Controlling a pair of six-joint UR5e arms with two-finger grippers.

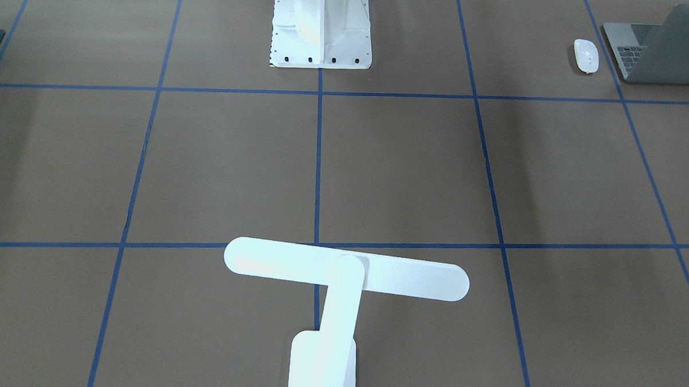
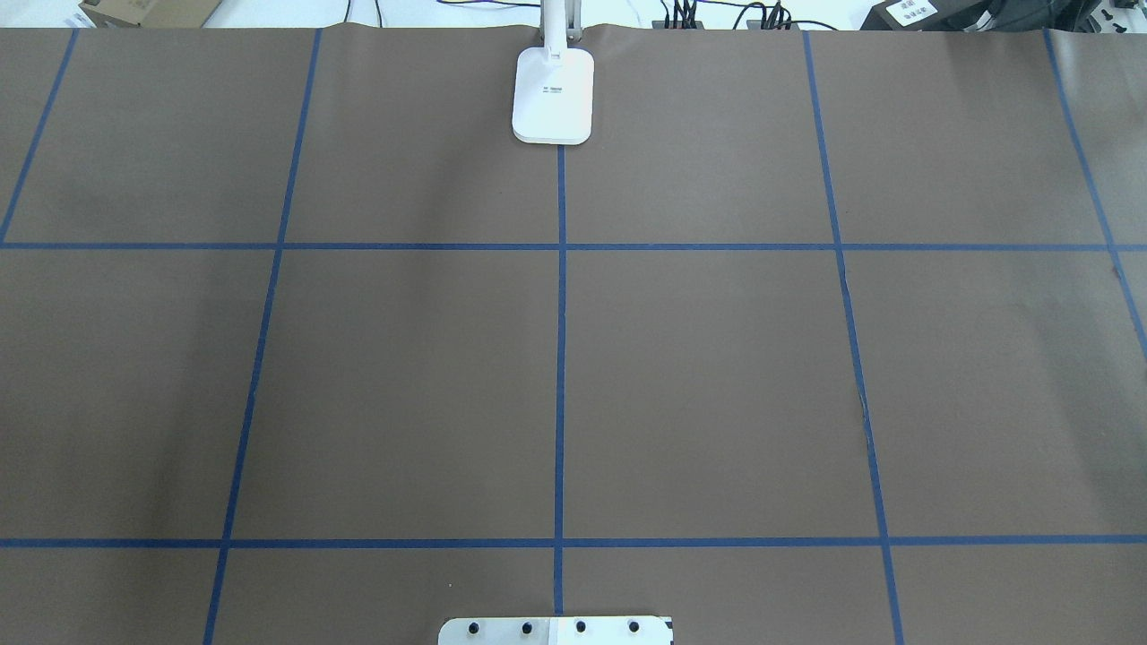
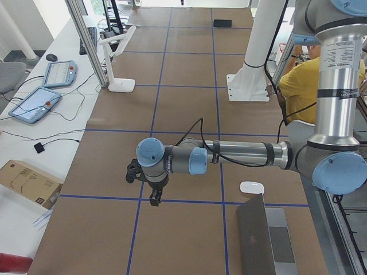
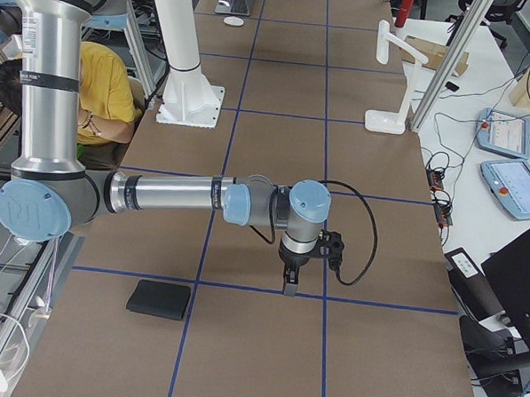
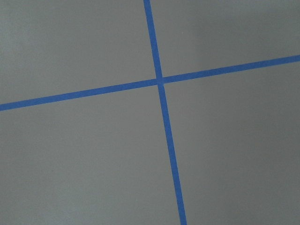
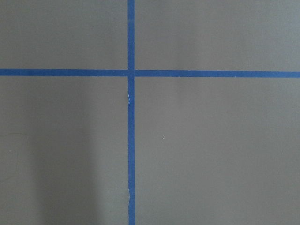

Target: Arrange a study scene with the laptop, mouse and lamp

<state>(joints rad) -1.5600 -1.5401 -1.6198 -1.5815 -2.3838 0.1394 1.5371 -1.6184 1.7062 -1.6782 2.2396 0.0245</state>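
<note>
The grey laptop (image 1: 670, 50) stands open at the table's corner on my left, its lid with the logo facing the front camera. The white mouse (image 1: 586, 55) lies just beside it. The white lamp (image 1: 347, 271) stands at the far middle edge; its base (image 2: 553, 94) shows in the overhead view. My left gripper (image 3: 153, 192) hangs over the table, out from the mouse (image 3: 251, 187) and laptop (image 3: 264, 240). My right gripper (image 4: 289, 280) hangs over the opposite end. Both show only in side views, so I cannot tell whether they are open or shut. Both wrist views show only brown table with blue tape.
A white flared pedestal (image 1: 321, 26) with bolt holes stands at the robot's side of the table. A thin black mat (image 4: 159, 300) lies near my right arm's end. Operator tablets (image 3: 34, 103) and cables lie on a side bench beyond the lamp.
</note>
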